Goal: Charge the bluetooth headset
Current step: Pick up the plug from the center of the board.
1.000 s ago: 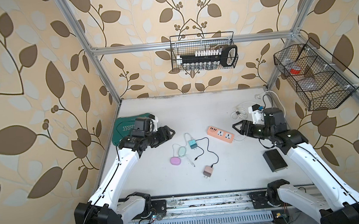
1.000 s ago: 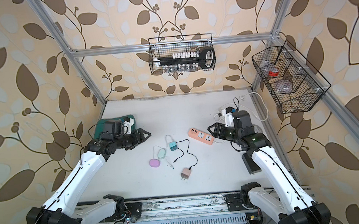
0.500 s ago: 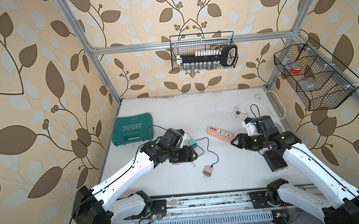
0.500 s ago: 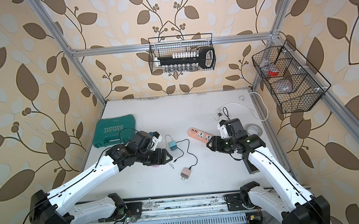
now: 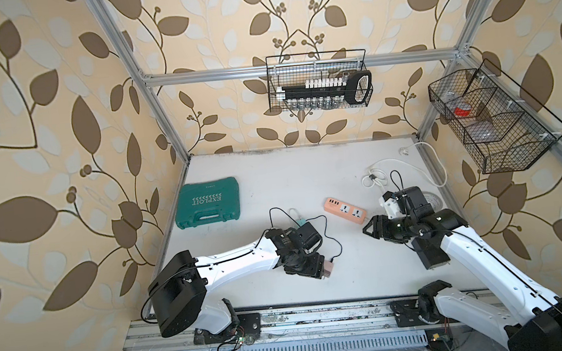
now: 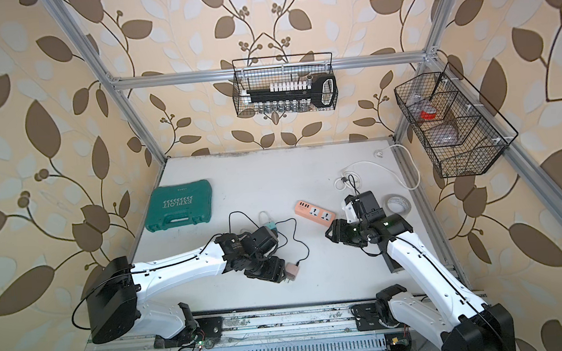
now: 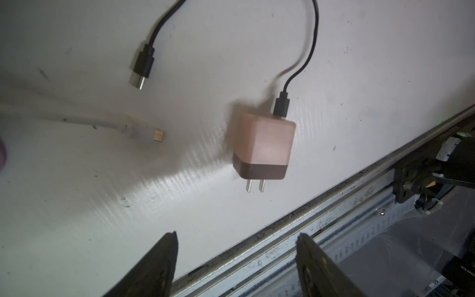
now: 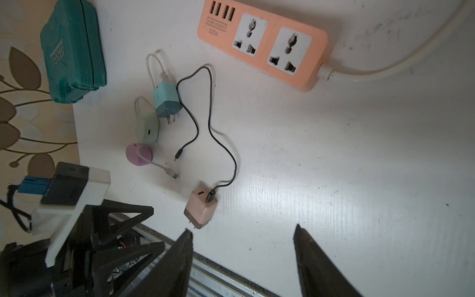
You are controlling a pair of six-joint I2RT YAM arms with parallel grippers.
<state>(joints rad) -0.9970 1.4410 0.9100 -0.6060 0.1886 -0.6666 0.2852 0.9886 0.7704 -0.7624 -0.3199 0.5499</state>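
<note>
Left fingers [image 7: 162, 264] are spread and empty over the surface [image 7: 77, 205]; right fingers [image 8: 180, 264], spread a little less and empty, sit near the orange power strip [image 8: 262, 43]. The pink charger [image 7: 263, 149], black cable [image 7: 281, 105] plugged in, lies just ahead of the left fingers, untouched. The purple earbud case [image 8: 132, 154] lies apart from both pairs of fingers.

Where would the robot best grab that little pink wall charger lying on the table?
Grip the pink charger across its two flat long sides, from above: it lies flat, prongs at one end and black cable at the other, both best left free.
</note>
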